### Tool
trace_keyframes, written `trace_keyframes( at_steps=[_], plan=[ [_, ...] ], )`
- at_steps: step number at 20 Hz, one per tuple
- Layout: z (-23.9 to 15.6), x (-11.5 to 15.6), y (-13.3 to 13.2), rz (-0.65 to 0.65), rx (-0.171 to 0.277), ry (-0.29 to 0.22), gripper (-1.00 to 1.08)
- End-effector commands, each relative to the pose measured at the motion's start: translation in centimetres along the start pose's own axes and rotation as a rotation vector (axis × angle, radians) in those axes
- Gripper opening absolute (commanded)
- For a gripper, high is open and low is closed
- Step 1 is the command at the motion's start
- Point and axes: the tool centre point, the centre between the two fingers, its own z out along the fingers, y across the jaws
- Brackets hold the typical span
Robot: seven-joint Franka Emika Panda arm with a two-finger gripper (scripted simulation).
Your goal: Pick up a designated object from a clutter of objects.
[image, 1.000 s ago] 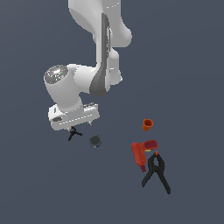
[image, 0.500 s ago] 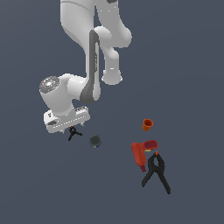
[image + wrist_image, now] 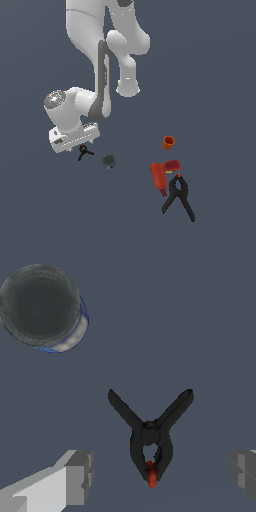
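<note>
The designated object, a small black spring clamp (image 3: 84, 151) with a red-orange tip, lies on the dark floor just under the white hand at the exterior view's left. In the wrist view the small clamp (image 3: 150, 438) lies with its legs splayed and its tipped end between my fingers. My gripper (image 3: 160, 472) is open, with one grey finger (image 3: 76, 476) on each side of the clamp and not touching it. In the exterior view the gripper (image 3: 80, 146) is mostly hidden by the hand.
A can with a dark grey top sits close beside the small clamp and shows large in the wrist view (image 3: 41, 306). Farther toward the exterior view's right stand a small orange cup (image 3: 169, 142), a red power drill (image 3: 162, 176) and the large black clamp (image 3: 178, 196).
The hand has shifted a little toward the exterior view's left and sunk slightly over the small clamp. The upper arm links have swung the same way. The objects have not moved.
</note>
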Motion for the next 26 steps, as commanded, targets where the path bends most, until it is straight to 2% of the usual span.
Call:
trace_keyframes(
  at_steps=[1,13,18,19,26],
  plan=[
    [0.0,0.0,0.0,-0.001,0.0,0.0,1.0],
    [4.4,-0.1,0.0,-0.003,-0.001,0.001,1.0],
    [5.1,0.0,0.0,-0.004,-0.001,0.001,1.0],
    [5.1,0.0,0.0,-0.004,-0.001,0.001,-1.0],
    [5.1,0.0,0.0,-0.004,-0.001,0.001,-1.0]
  ],
)
